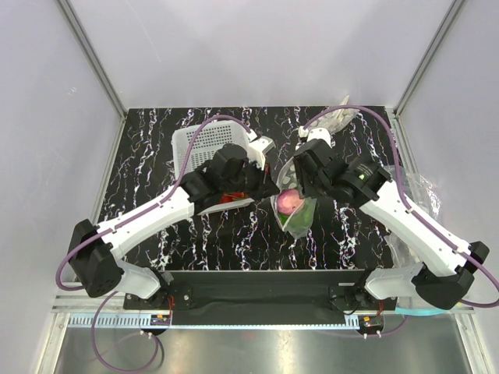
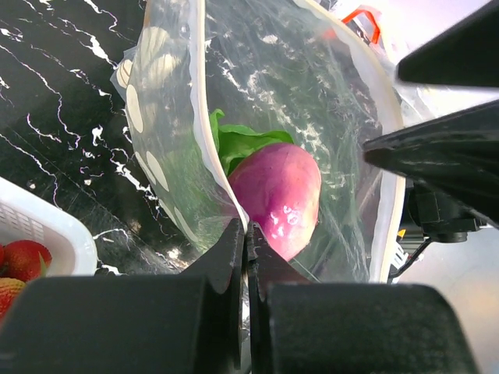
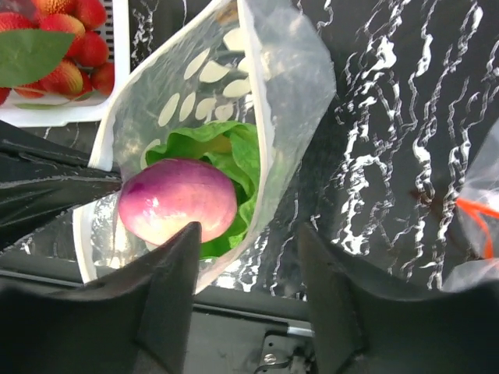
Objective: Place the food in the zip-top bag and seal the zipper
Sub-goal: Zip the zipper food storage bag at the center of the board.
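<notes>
The clear dotted zip-top bag (image 1: 299, 220) lies mouth-open at the table's middle. Inside it are the pink-purple bulb (image 2: 277, 195) and the green lettuce (image 2: 243, 145); both also show in the right wrist view, bulb (image 3: 178, 199) and lettuce (image 3: 228, 152). My left gripper (image 2: 248, 234) is shut on the near rim of the bag's mouth, holding it up. My right gripper (image 3: 251, 248) is open, its fingers either side of the bag's other wall, one finger (image 3: 175, 269) just below the bulb. Red berries (image 3: 72, 48) sit in the white basket.
The white lattice basket (image 1: 201, 142) stands behind my left gripper (image 1: 271, 185). Loose clear plastic lies at the back right (image 1: 340, 118) and by the right edge (image 1: 422, 195). My right gripper (image 1: 295, 179) hangs over the bag's mouth.
</notes>
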Motion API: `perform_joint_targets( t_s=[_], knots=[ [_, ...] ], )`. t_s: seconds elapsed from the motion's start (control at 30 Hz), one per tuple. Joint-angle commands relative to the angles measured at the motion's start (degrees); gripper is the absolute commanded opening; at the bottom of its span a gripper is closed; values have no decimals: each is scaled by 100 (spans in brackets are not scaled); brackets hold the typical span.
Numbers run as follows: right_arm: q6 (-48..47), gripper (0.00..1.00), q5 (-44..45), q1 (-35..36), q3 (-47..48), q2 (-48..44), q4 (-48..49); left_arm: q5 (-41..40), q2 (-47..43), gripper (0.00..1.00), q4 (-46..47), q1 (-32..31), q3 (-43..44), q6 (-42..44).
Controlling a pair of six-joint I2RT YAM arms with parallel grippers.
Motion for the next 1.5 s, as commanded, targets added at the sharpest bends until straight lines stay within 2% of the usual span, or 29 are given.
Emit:
perform_joint_targets(
  t_s=[0.0,0.03,0.07,0.17,0.47,0.8,0.93,1.03,1.07,1.2,1.27,1.47],
  knots=[
    [173,48,-93,-42,-62,49,56,-166,-211,0,114,-26,325,143],
    [200,27,-67,-42,-53,102,21,-184,-203,0,106,-26,359,152],
    [226,18,-101,-42,-53,111,21,-158,-194,0,97,-26,421,152],
    [252,0,-381,-42,-106,23,257,113,-106,0,245,-35,518,152],
    [577,0,-637,-217,-764,-513,1488,809,263,0,781,-395,756,-155],
    [868,0,-1322,-543,-1442,-1005,2068,625,167,0,940,-571,220,-463],
    [850,5,-1516,-657,-1608,-1128,2165,292,149,0,914,-659,61,-480],
    [815,30,-1473,-753,-1688,-1137,2113,133,114,0,1036,-659,-158,-498],
    [806,41,-1464,-771,-1696,-1120,2087,80,88,0,1072,-659,-246,-515],
    [754,64,-1437,-798,-1662,-1076,2077,-148,-18,0,1090,-659,-308,-454],
    [719,70,-1490,-798,-1609,-1067,2077,-280,-71,0,1072,-659,-299,-402],
    [613,73,-1753,-798,-1477,-909,2139,-386,-71,0,897,-659,-62,-235]
  ],
)
